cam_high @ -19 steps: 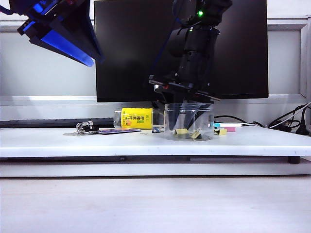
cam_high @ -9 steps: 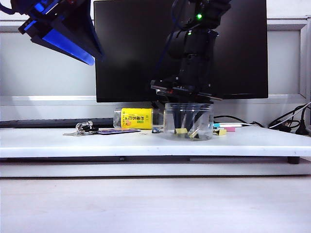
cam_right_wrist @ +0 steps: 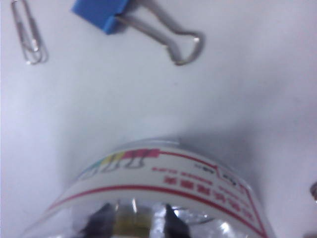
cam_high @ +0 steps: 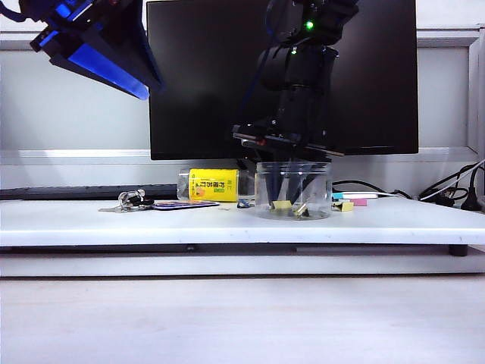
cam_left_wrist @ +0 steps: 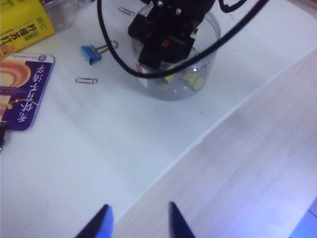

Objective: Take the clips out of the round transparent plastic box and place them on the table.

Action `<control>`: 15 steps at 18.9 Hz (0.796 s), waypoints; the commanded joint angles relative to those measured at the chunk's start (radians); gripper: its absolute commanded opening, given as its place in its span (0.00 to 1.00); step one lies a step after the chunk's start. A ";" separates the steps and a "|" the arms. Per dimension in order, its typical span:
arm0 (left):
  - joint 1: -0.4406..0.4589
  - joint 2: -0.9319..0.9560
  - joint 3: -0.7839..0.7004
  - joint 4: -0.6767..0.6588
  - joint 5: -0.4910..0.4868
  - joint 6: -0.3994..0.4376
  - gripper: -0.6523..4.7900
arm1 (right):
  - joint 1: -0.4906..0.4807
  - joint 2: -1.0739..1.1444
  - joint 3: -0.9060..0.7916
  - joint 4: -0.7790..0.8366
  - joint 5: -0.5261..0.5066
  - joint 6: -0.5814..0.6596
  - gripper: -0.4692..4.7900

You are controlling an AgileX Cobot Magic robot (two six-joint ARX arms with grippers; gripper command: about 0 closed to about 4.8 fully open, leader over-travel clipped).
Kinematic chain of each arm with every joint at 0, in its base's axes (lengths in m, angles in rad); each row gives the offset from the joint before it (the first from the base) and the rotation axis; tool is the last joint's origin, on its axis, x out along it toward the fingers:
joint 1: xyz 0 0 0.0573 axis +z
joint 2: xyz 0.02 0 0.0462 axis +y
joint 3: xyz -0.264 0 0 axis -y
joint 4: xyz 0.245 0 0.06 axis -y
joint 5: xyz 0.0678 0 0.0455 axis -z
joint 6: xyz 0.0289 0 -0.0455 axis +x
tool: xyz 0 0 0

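White desk [cam_high: 227, 221]: right end effector [cam_right_wrist: 134, 219] lowered into box [cam_high: 293, 186], clips [cam_high: 283, 205] nudged left, one flanked, grip undeterminable; none out. Left end effector [cam_high: 98, 45] upper left, wide.

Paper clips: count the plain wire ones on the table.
2. One paper clip lies beside the blue binder clip, toward the purple card; one lies between the round transparent box and the bottle. The right arm may hide others.

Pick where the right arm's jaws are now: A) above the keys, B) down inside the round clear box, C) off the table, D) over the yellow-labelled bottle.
B: the right gripper reaches down into the round transparent plastic box, among the yellow clips.
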 commanded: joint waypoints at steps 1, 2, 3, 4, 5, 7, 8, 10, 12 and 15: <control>-0.001 -0.003 0.001 0.013 0.001 0.004 0.41 | 0.000 0.023 -0.018 -0.033 -0.027 -0.019 0.34; -0.001 -0.003 0.001 0.013 0.001 0.004 0.41 | 0.000 0.021 -0.018 -0.036 -0.027 -0.021 0.34; -0.001 -0.003 0.001 0.013 0.001 0.004 0.41 | 0.000 0.016 -0.018 -0.036 -0.027 -0.021 0.34; -0.001 -0.003 0.001 0.013 0.001 0.004 0.41 | 0.000 0.015 -0.018 -0.035 -0.027 -0.022 0.34; -0.001 -0.003 0.001 0.012 0.001 0.004 0.41 | 0.000 0.015 -0.018 -0.032 -0.024 -0.022 0.34; -0.001 -0.003 0.001 0.012 0.001 0.004 0.41 | 0.000 0.016 -0.018 -0.024 -0.023 -0.022 0.34; -0.001 -0.003 0.001 0.010 0.001 0.004 0.41 | 0.000 0.016 -0.018 -0.016 -0.023 -0.022 0.34; -0.001 -0.003 0.001 0.010 0.001 0.004 0.41 | 0.001 0.018 -0.019 -0.001 -0.016 -0.021 0.34; -0.001 -0.003 0.001 0.010 0.001 0.004 0.41 | 0.001 0.022 -0.019 0.010 -0.016 -0.021 0.34; -0.001 -0.003 0.001 0.010 0.001 0.004 0.41 | 0.001 0.037 -0.019 0.018 -0.016 -0.021 0.32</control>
